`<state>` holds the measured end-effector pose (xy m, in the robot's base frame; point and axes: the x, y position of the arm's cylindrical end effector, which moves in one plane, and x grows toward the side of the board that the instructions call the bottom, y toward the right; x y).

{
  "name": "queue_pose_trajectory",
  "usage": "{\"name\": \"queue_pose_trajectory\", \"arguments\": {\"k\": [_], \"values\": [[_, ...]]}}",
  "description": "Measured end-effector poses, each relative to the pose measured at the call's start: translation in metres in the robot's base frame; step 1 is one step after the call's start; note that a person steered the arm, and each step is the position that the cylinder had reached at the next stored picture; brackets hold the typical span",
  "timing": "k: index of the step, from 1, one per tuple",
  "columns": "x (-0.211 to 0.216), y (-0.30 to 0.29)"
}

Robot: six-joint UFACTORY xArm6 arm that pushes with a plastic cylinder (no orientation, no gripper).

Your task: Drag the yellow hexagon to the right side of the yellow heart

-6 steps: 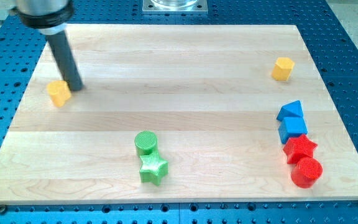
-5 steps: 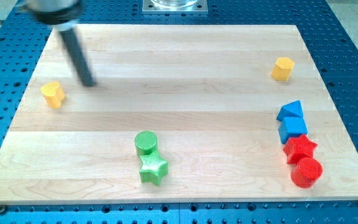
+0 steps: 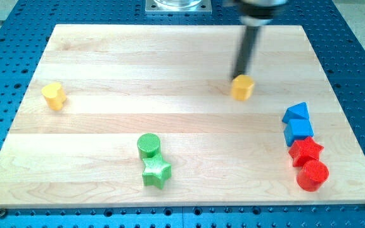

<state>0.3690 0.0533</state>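
The yellow hexagon [image 3: 242, 87] sits right of the board's middle, in the upper half. The yellow heart [image 3: 54, 95] lies far off at the view's left edge of the board. My tip [image 3: 237, 76] stands just above and slightly left of the hexagon, touching or almost touching its upper edge. The rod leans up toward the view's top.
A green cylinder [image 3: 149, 145] and green star [image 3: 156, 171] sit together at the bottom centre. At the right, a blue triangle [image 3: 296, 113], blue cube [image 3: 298, 132], red star [image 3: 306, 151] and red cylinder [image 3: 312, 175] form a column. The wooden board [image 3: 182, 54] rests on a blue perforated table.
My tip has left the yellow heart at the left and crossed to the right. The yellow hexagon has moved from the upper right corner area down and to the left.
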Motion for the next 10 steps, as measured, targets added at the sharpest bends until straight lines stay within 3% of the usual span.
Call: {"name": "queue_pose_trajectory", "arguments": {"k": [1,2,3,4,7,8,9,10], "values": [[-0.024,0.058],[0.009,0.129],[0.057,0.045],[0.058,-0.119],[0.055,-0.219],[0.039,-0.141],[0.031,-0.025],[0.027,0.137]]}}
